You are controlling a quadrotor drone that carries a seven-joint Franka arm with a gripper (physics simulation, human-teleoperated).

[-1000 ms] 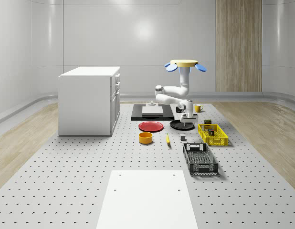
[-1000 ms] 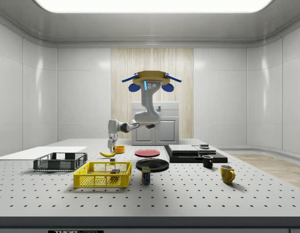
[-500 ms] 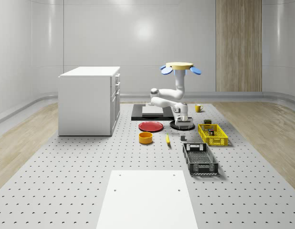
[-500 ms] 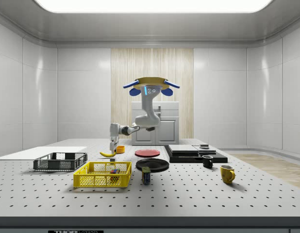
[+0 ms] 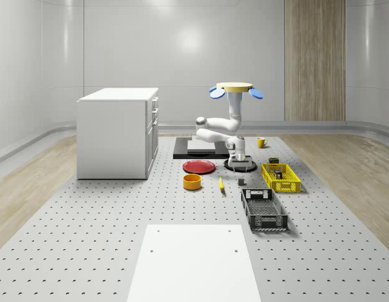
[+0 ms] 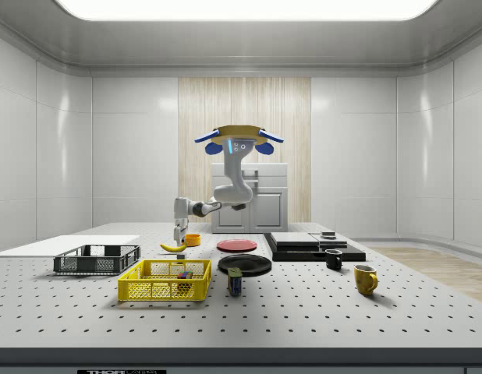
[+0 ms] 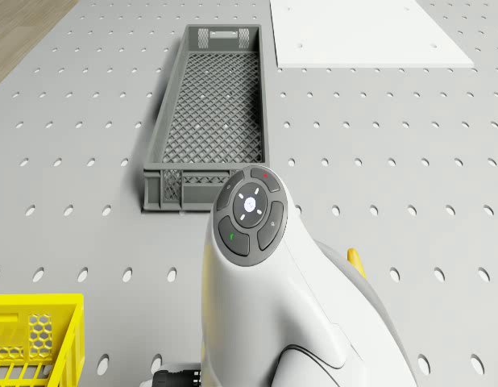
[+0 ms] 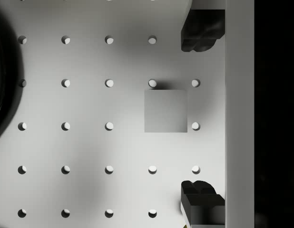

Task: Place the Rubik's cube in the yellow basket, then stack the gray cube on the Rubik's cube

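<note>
Sitting in the yellow basket (image 5: 281,177) off to the claw's (image 8: 202,114) side, the Rubik's cube (image 6: 182,274) is already home. Claw's wide open, empty, gray cube (image 8: 166,111) below it. Drone (image 5: 231,89) has drifted toward the whole-scene view's left since earlier.

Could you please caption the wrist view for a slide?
Open gripper poised above the gray cube on the perforated table.

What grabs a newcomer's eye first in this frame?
The drone, yellow-topped with blue rotors, hovers over the table's far end, its white arm bent down beside the black plate. Next, the yellow basket with the Rubik's cube inside. In the wrist view the gray cube lies between open jaws.
</note>
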